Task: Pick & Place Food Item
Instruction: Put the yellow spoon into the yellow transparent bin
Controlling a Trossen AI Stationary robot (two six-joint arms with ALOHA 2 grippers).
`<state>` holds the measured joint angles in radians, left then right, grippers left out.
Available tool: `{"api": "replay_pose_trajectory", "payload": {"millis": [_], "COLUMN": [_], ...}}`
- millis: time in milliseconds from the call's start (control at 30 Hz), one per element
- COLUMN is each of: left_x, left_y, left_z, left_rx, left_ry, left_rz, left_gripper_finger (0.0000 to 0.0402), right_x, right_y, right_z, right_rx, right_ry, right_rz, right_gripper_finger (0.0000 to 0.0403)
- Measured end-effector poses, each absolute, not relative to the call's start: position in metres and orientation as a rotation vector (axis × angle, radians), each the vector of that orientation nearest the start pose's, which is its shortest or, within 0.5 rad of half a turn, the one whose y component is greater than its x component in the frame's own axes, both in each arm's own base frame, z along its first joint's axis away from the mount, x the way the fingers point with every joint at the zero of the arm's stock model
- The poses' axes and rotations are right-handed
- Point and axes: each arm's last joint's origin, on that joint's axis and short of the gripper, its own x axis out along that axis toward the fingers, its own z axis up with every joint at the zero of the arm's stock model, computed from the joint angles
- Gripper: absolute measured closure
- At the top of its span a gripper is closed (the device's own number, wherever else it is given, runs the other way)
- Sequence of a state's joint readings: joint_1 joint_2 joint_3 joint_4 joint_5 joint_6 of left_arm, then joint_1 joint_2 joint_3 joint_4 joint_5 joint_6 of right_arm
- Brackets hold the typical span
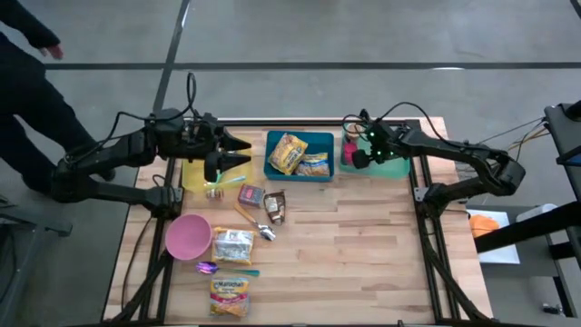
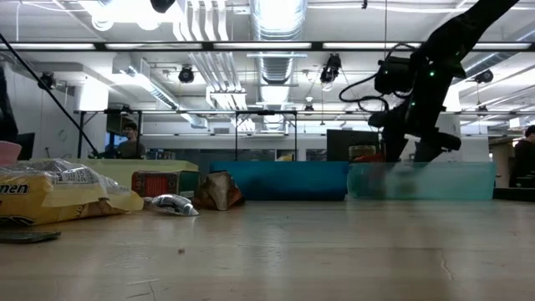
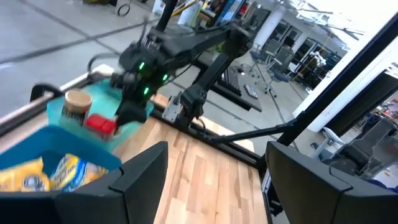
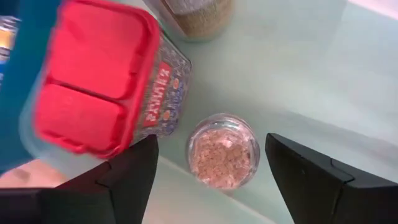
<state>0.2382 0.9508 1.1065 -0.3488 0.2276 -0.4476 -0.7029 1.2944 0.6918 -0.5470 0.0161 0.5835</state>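
My right gripper (image 1: 357, 156) points steeply down into the pale green tray (image 1: 392, 169) at the table's far right, and it is open. In the right wrist view a small clear jar of brown grains (image 4: 221, 150) stands upright on the tray floor between the spread fingers of that gripper (image 4: 211, 140), with a gap on each side. Next to it stand a red-lidded shaker (image 4: 99, 93) and another jar (image 4: 199, 11). My left gripper (image 1: 241, 154) waits open above the yellow tray (image 1: 195, 173), far left.
A blue bin (image 1: 300, 138) holding yellow snack bags sits left of the green tray. Several packets, a pink bowl (image 1: 187, 236) and spoons lie on the wooden table's left half. The right half is bare wood. A person (image 1: 27, 82) stands beyond the far left corner.
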Motion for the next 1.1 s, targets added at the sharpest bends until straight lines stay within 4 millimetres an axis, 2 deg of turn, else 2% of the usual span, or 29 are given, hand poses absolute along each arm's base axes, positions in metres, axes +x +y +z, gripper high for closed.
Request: {"api": "replay_pose_trajectory", "payload": {"millis": [333, 633, 767, 967, 1100], "left_x": [0.198, 0.223, 0.233, 0.247, 0.256], "left_y": [0.042, 0.042, 0.035, 0.018, 0.013], "left_z": [0.376, 0.341, 0.321, 0.294, 0.275], "left_rx": [-0.611, -0.506, -0.395, -0.189, -0.079], "left_ry": [0.358, 0.621, 0.779, 0.978, 1.095], "left_rz": [0.125, 0.125, 0.068, -0.070, -0.097], "left_gripper_finger": [0.0125, 0.0125, 0.0125, 0.0125, 0.0125], "right_x": [0.147, 0.134, 0.141, 0.167, 0.181], "right_y": [-0.124, -0.093, -0.080, -0.063, -0.056], "right_z": [0.217, 0.252, 0.262, 0.281, 0.292], "right_rx": [0.932, 0.881, 0.815, 0.743, 0.705], "right_ry": [0.770, 0.587, 0.530, 0.363, 0.254], "right_rz": [-0.958, -0.810, -0.675, -0.372, -0.260], "right_gripper_finger": [0.0109, 0.0109, 0.0109, 0.0109, 0.0108]}}
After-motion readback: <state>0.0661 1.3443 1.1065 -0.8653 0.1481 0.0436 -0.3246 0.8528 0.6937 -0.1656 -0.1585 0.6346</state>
